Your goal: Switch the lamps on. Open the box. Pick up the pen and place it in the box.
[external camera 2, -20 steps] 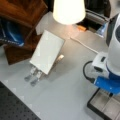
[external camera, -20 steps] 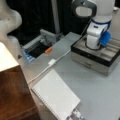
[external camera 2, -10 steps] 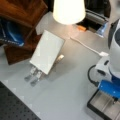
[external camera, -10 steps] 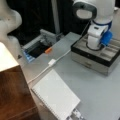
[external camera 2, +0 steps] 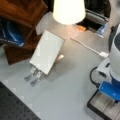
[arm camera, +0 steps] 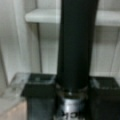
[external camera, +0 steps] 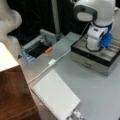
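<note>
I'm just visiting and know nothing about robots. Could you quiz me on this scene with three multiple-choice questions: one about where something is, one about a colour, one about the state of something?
1. Where is the pincer?
A. Over the notebook
B. Down in the open box
C. Beside the lamp

2. What colour is the pen?
A. Black
B. Red
C. Yellow

3. What state is the lamp in?
A. Lying on its side
B. Dark
C. Lit

Answers:
1. B: in a front view the arm reaches down into the box, and the wrist view shows the pale tray dividers behind the pincer.
2. A: the wrist view shows a black barrel with a silver band, clamped between the two dark fingers.
3. C: in a front view its shade glows bright above the white notebook.
</note>
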### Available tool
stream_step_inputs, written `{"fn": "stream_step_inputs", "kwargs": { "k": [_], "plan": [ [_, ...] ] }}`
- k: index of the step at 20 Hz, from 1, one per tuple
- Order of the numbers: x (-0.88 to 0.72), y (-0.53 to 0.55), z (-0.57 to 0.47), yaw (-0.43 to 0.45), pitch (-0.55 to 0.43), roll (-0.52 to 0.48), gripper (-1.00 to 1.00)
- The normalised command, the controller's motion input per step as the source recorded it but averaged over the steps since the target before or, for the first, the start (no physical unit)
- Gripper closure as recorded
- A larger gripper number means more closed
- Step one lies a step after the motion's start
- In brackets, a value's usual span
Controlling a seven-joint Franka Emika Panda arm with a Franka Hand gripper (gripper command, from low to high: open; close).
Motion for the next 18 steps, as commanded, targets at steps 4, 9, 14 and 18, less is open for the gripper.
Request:
{"fn": "stream_step_inputs", "kwargs": {
  "k": [4,9,14,18],
  "plan": [
    [-0.10,0.06,-0.16,-0.168,-0.065,-0.069,-1.00],
    [-0.07,0.07,-0.09,-0.133,-0.073,-0.101,-1.00],
    [-0.08,0.04,-0.03,-0.097,-0.072,-0.111,-1.00],
    [-0.12,-0.05,0.02,-0.063,-0.053,-0.114,-1.00]
  ]
}}
